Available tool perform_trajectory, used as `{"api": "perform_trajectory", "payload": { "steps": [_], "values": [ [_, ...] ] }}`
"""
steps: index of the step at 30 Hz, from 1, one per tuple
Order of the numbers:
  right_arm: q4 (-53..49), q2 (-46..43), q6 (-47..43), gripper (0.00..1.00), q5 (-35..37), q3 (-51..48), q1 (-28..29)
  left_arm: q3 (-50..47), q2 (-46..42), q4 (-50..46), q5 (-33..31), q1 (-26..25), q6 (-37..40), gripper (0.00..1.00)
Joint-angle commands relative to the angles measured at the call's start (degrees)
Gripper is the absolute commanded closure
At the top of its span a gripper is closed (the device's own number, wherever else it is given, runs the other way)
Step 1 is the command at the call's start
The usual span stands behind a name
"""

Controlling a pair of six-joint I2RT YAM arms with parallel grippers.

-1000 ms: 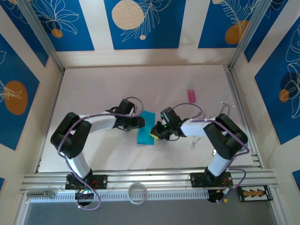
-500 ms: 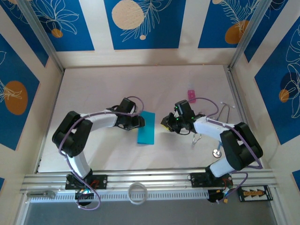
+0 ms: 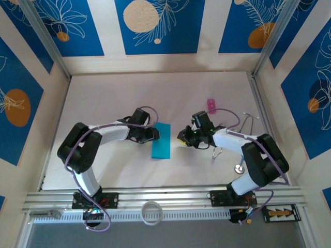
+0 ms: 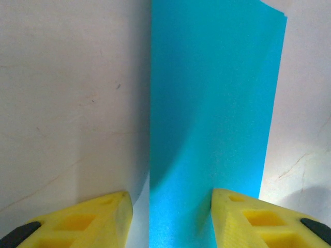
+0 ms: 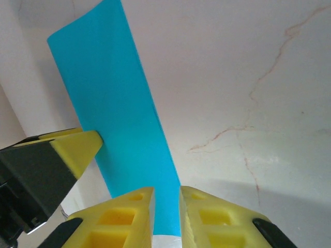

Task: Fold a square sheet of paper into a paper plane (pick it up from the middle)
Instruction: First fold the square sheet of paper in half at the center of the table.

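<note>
The square sheet of paper (image 3: 161,140) is cyan-blue and lies flat on the white table as a narrow folded rectangle. My left gripper (image 3: 155,134) is at the sheet's left long edge and is open. In the left wrist view its fingertips (image 4: 172,217) straddle that edge of the sheet (image 4: 212,103), one finger (image 4: 243,217) over the paper and the other over bare table. My right gripper (image 3: 182,139) is a short way to the right of the sheet, apart from it. Its jaws (image 5: 166,217) have a narrow gap with nothing in it, and the sheet (image 5: 114,113) lies ahead of them.
A small pink object (image 3: 211,105) lies behind the right arm. Thin cables (image 3: 247,120) and a small round metal piece (image 3: 239,168) are at the right side. Patterned walls close in the table on three sides. A white ring (image 3: 151,213) lies by the front rail.
The right gripper has drawn back to the right, away from the sheet's right edge, and has moved only slightly in the last half second. The left gripper and the sheet have hardly moved.
</note>
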Motion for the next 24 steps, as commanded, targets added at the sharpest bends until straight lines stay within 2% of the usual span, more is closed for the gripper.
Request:
{"api": "perform_trajectory", "payload": {
  "steps": [1, 11, 24],
  "values": [
    [-1.32, 1.44, -1.00, 0.79, -1.65, 0.35, 0.29, -0.55, 0.69, 0.21, -2.00, 0.22, -0.44, 0.54],
    [-3.18, 3.08, -2.11, 0.79, -1.55, 1.44, 0.82, 1.53, 2.00, -4.97, -4.27, 0.06, 2.91, 0.55],
    [-3.66, 3.84, -2.34, 0.79, -1.83, 2.16, 1.35, 2.30, 3.96, -5.84, -4.26, 0.10, 1.97, 0.51]
  ]
}}
